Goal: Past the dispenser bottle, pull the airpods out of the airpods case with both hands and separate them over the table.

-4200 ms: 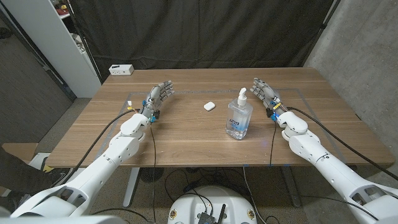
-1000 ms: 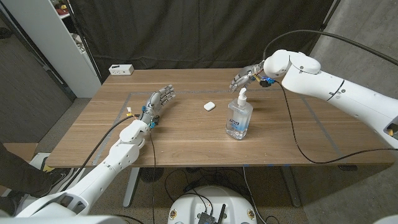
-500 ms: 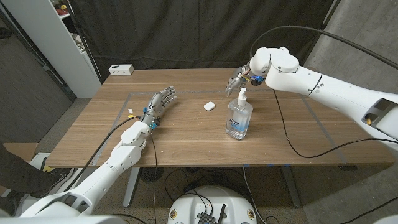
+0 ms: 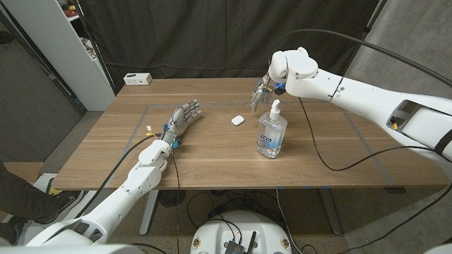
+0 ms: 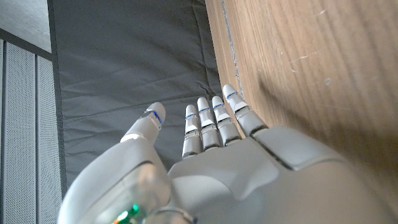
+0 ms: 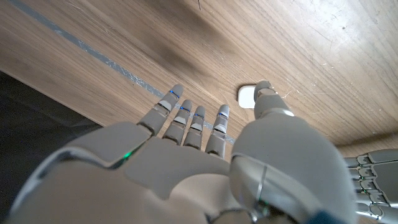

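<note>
Right hand [image 4: 260,92] hovers empty, fingers spread, past the dispenser bottle [image 4: 271,131] and above the closed airpods case [image 4: 238,121] lying mid-table; left hand [image 4: 180,116] waits open at left; pull and separation all remain.

From my station I see a wooden counter [image 4: 212,152] marked with faint tape lines. A black curtain [image 4: 226,39] hangs behind it. A white shelving unit [image 4: 74,42] stands at the far left, and a small white box [image 4: 138,79] sits on the counter's back edge. Grey concrete wall [image 4: 417,39] on the right.
</note>
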Motion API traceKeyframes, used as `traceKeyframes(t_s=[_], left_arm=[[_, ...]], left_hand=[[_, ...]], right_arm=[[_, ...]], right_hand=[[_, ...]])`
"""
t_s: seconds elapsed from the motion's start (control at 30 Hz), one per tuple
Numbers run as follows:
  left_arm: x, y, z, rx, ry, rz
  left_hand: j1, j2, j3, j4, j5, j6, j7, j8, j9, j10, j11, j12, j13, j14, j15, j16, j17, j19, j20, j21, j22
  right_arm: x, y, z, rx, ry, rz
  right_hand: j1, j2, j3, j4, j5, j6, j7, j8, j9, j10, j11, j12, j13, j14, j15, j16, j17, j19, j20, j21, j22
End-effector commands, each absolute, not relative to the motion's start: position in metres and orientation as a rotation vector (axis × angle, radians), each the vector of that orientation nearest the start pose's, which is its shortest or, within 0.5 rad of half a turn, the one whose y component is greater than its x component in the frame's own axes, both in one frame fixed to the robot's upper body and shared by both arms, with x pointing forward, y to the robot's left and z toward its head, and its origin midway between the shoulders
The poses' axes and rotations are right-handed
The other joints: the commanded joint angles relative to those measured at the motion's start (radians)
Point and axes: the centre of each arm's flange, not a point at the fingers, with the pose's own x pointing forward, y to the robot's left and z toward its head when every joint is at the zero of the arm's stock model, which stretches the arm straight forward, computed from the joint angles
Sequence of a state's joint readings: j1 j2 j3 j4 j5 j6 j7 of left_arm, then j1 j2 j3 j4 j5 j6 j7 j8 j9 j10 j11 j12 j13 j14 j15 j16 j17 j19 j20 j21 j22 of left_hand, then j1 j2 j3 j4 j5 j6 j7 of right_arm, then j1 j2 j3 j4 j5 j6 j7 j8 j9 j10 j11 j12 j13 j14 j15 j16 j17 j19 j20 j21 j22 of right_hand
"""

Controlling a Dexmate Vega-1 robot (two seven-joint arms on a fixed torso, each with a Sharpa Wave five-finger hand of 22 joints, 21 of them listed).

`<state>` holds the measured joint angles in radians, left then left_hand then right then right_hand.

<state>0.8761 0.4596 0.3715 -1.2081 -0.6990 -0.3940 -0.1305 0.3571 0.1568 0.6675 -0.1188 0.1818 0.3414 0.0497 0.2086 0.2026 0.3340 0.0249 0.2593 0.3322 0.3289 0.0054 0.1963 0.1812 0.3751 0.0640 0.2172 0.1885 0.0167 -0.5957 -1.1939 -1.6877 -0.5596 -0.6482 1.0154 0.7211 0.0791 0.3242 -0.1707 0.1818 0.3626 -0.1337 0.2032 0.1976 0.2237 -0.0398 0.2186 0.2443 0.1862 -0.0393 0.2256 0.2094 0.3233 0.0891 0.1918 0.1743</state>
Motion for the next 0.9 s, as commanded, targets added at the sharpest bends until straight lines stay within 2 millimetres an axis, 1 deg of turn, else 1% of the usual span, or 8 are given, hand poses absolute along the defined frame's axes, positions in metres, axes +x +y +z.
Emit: traceKeyframes(t_s=[0.03, 0.17, 0.23, 0.5, 0.57, 0.63, 0.73, 0.9], left_arm=[[0.656, 0.282, -0.071, -0.12, -0.594, -0.272], [0.657, 0.282, -0.072, -0.123, -0.599, -0.274], [0.657, 0.283, -0.073, -0.127, -0.6, -0.273], [0.657, 0.287, -0.076, -0.136, -0.603, -0.266], [0.657, 0.287, -0.077, -0.14, -0.603, -0.262], [0.656, 0.289, -0.078, -0.142, -0.602, -0.259], [0.656, 0.29, -0.08, -0.142, -0.6, -0.259], [0.656, 0.292, -0.081, -0.146, -0.603, -0.255]], left_hand=[[0.009, -0.003, -0.001, 0.003, 0.01, 0.008, -0.002, 0.001, 0.001, 0.011, -0.001, 0.009, 0.004, 0.009, -0.001, 0.002, 0.002, -0.004, 0.004, 0.002, 0.002], [0.008, -0.003, -0.001, 0.004, 0.01, 0.008, -0.001, 0.001, 0.001, 0.013, 0.003, 0.009, 0.005, 0.012, -0.002, 0.002, 0.002, -0.004, 0.004, 0.001, 0.002], [0.008, -0.003, -0.002, 0.004, 0.01, 0.009, 0.0, 0.001, 0.001, 0.014, -0.001, 0.01, 0.006, 0.012, -0.001, 0.002, 0.002, -0.004, 0.005, 0.002, 0.002], [0.008, -0.004, -0.002, 0.004, 0.01, 0.011, 0.001, 0.001, 0.001, 0.016, -0.001, 0.011, 0.007, 0.015, -0.002, 0.002, 0.002, -0.006, 0.004, 0.001, 0.002], [0.008, -0.004, -0.002, 0.004, 0.01, 0.012, 0.001, 0.001, 0.001, 0.017, -0.006, 0.011, 0.008, 0.017, -0.002, 0.002, 0.002, -0.006, 0.004, 0.001, 0.002], [0.008, -0.004, -0.002, 0.005, 0.01, 0.013, 0.002, 0.001, 0.002, 0.018, 0.0, 0.011, 0.008, 0.017, -0.002, 0.002, 0.002, -0.006, 0.004, 0.001, 0.002], [0.007, -0.004, -0.002, 0.005, 0.01, 0.013, 0.001, 0.001, 0.002, 0.02, -0.003, 0.012, 0.009, 0.018, -0.002, 0.002, 0.002, -0.006, 0.004, 0.001, 0.002], [0.008, -0.005, -0.002, 0.005, 0.011, 0.016, 0.001, 0.002, 0.002, 0.022, -0.002, 0.013, 0.01, 0.019, -0.003, 0.001, 0.001, -0.007, 0.005, 0.002, 0.002]], right_arm=[[0.602, -0.06, 0.133, -1.866, 0.094, 0.48], [0.6, -0.05, 0.131, -1.888, 0.088, 0.492], [0.601, -0.046, 0.129, -1.897, 0.082, 0.494], [0.598, -0.027, 0.118, -1.954, 0.027, 0.423], [0.599, -0.023, 0.116, -1.976, 0.021, 0.397], [0.599, -0.021, 0.115, -1.984, 0.015, 0.391], [0.599, -0.017, 0.113, -2.003, 0.005, 0.38], [0.601, -0.009, 0.113, -2.029, -0.006, 0.381]], right_hand=[[0.017, 0.002, 0.005, 0.0, 0.003, -0.012, 0.004, -0.004, 0.004, -0.007, 0.004, -0.003, 0.003, 0.0, -0.021, 0.002, 0.002, 0.0, 0.001, 0.002, 0.003], [0.02, 0.001, 0.004, 0.001, 0.003, -0.015, 0.012, -0.005, 0.004, -0.008, 0.005, -0.003, 0.003, 0.002, -0.017, 0.003, 0.002, 0.0, 0.001, 0.002, 0.003], [0.021, 0.001, 0.004, 0.001, 0.003, -0.017, 0.014, -0.006, 0.004, -0.008, 0.005, -0.003, 0.003, 0.002, -0.017, 0.003, 0.002, 0.0, 0.0, 0.002, 0.003], [0.033, -0.003, 0.005, 0.0, 0.003, -0.032, 0.011, -0.01, 0.004, -0.023, 0.009, -0.008, 0.004, 0.0, -0.017, 0.003, 0.002, -0.004, 0.004, 0.002, 0.003], [0.05, -0.008, 0.007, -0.003, 0.003, -0.056, 0.004, -0.016, 0.003, -0.045, 0.007, -0.015, 0.005, -0.011, -0.015, -0.001, 0.002, -0.01, 0.004, 0.001, 0.004], [0.067, -0.012, 0.008, -0.004, 0.003, -0.071, 0.004, -0.017, 0.003, -0.073, 0.002, -0.022, 0.006, -0.031, -0.011, -0.008, 0.002, -0.02, 0.007, 0.0, 0.004], [0.089, -0.017, 0.011, -0.005, 0.002, -0.087, 0.001, -0.017, 0.003, -0.097, 0.006, -0.026, 0.007, -0.065, -0.002, -0.02, 0.002, -0.043, 0.013, -0.005, 0.004], [0.112, -0.023, 0.015, -0.006, 0.001, -0.095, 0.0, -0.015, 0.002, -0.117, 0.007, -0.027, 0.007, -0.1, 0.006, -0.029, 0.001, -0.062, 0.012, -0.007, 0.004]])
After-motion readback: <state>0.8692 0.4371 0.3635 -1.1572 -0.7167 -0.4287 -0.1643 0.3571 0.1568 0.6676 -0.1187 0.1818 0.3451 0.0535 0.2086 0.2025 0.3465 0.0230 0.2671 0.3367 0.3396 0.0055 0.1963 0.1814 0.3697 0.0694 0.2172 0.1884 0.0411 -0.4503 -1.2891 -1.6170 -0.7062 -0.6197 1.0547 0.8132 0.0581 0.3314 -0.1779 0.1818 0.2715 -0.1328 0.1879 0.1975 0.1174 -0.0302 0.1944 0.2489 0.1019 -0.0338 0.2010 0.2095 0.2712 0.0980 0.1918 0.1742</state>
